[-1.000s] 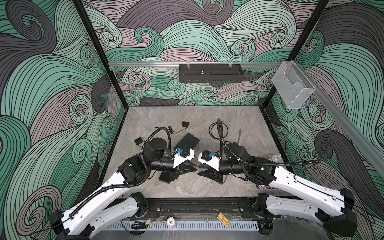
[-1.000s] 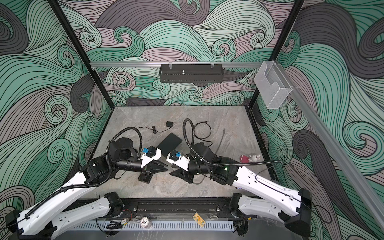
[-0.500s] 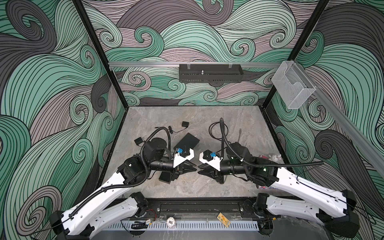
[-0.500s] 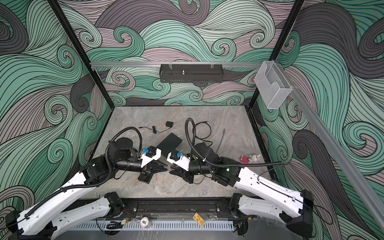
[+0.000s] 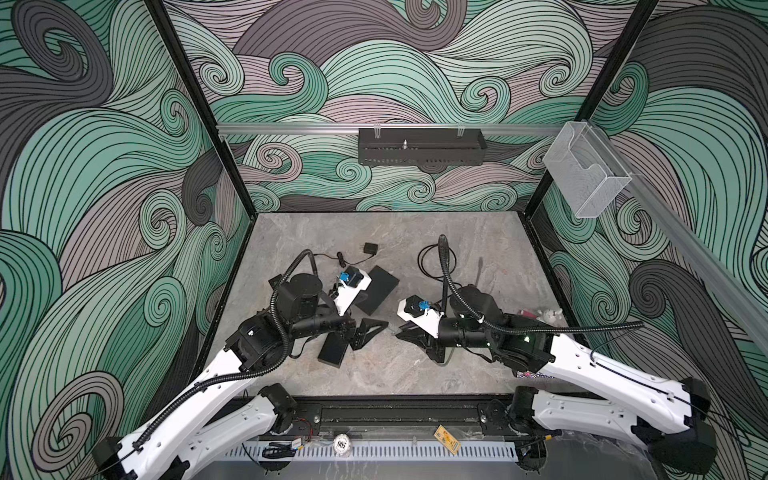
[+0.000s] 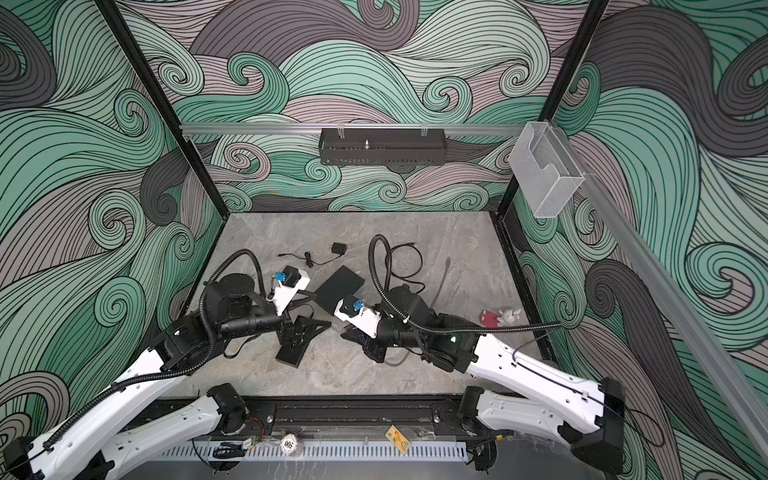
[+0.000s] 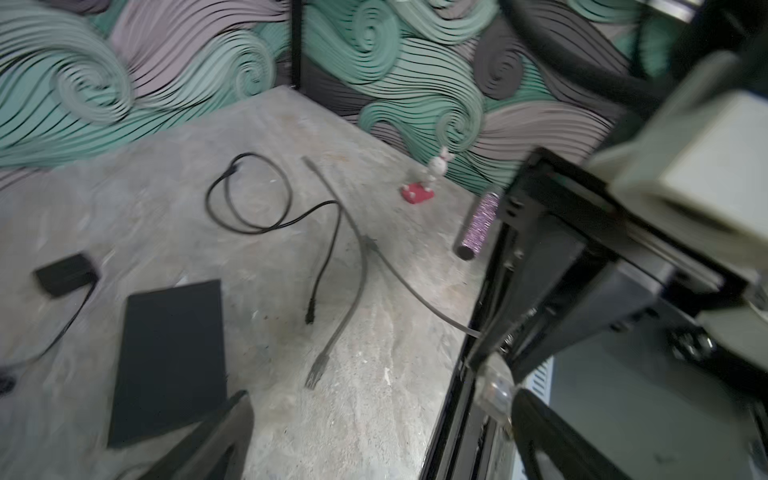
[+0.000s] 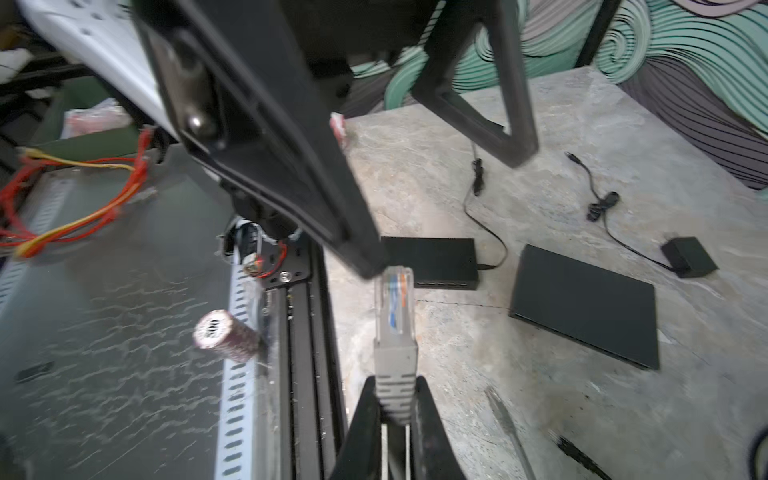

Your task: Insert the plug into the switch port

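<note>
Tabletop (image 5: 399,374): left gripper (image 7: 382,397) newly open, right gripper (image 8: 395,384) clamps plug (image 8: 394,316).

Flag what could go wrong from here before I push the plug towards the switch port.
1. The right end effector grips the plug only by its grey rear boot, so the clear tip may pivot or slip under insertion force.
2. The open left end effector has one finger right at the plug's tip; either arm moving could knock it askew.
3. The switch lies loose on the table, ungripped, and may slide when pushed.
</note>
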`<state>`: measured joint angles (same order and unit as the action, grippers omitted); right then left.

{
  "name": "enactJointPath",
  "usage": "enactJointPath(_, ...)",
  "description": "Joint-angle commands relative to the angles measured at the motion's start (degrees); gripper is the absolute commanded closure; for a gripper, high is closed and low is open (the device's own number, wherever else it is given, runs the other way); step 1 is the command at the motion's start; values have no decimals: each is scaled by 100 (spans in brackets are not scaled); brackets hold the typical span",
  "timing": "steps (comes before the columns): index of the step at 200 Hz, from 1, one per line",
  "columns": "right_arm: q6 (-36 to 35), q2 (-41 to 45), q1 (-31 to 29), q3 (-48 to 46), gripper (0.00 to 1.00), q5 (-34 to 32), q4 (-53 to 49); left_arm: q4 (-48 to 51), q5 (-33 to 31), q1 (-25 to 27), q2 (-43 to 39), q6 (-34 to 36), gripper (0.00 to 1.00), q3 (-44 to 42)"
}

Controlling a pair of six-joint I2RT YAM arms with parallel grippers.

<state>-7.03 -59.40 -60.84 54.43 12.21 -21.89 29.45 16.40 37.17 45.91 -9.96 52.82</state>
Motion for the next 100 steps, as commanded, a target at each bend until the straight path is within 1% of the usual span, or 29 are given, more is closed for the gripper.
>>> enactJointPath(1, 180, -416, -14, -286, 99, -704, 414, 566, -1117, -846, 172, -1823, 3, 10)
enactJointPath(12, 312, -728, -15, -380, 100, -708, 668, 493, -999, -1282, 264, -2402, 3, -245)
enactJointPath(22, 411, -1051, -11, -385, 100, -618, 848, 268, -941, -1552, 333, -2832, 3, -602)
enactJointPath(35, 514, -1415, -15, -399, 100, -453, 1122, 14, -1117, -1735, 417, -3314, 5, -1064)
enactJointPath(46, 586, -1636, -14, -440, 100, -327, 1352, -197, -1388, -1774, 446, -3602, 7, -1413)
enactJointPath(64, 654, -1880, -16, -506, 100, -170, 1642, -640, -1719, -1774, 429, -3798, 7, -1968)
enactJointPath(79, 665, -2120, -16, -474, 100, -213, 1666, -884, -2018, -1778, 431, -3861, 7, -2335)
enactJointPath(100, 624, -2541, -31, -373, 100, -138, 1618, -986, -2141, -1776, 465, -3930, 8, -2600)
